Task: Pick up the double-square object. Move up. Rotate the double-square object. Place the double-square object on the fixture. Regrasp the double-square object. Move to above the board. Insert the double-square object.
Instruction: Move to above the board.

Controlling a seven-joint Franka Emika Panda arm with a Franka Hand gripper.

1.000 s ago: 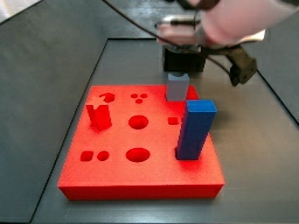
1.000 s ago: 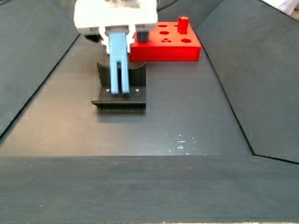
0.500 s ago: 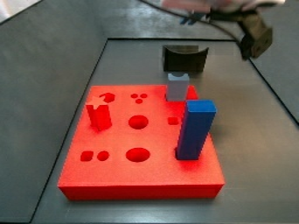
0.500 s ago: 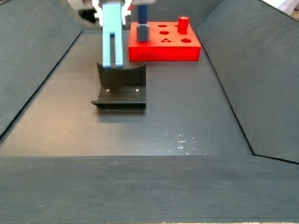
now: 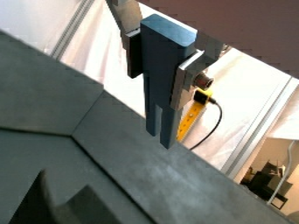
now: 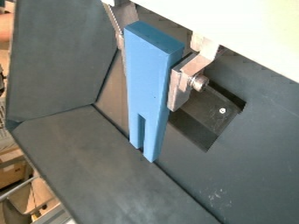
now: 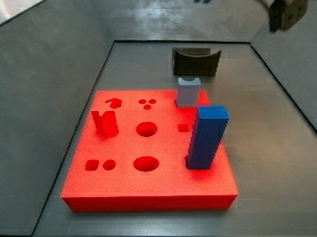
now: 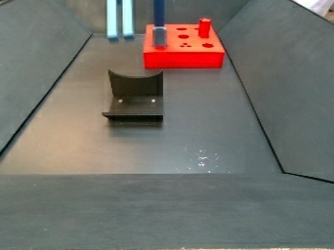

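One double-square object [image 6: 149, 87], pale blue, hangs high over the dark surface [image 8: 156, 146], clamped between the end effector [image 6: 176, 83] plates (only its lower end shows at a side view's upper edge [image 8: 119, 18]). The fixture [image 8: 133, 96] stands empty below; the board [image 7: 146, 139] lies at its 1 o'clock. No readable writing.

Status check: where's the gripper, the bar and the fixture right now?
Gripper high, shut on double-square object. Fixture vacant. Board unobstructed.
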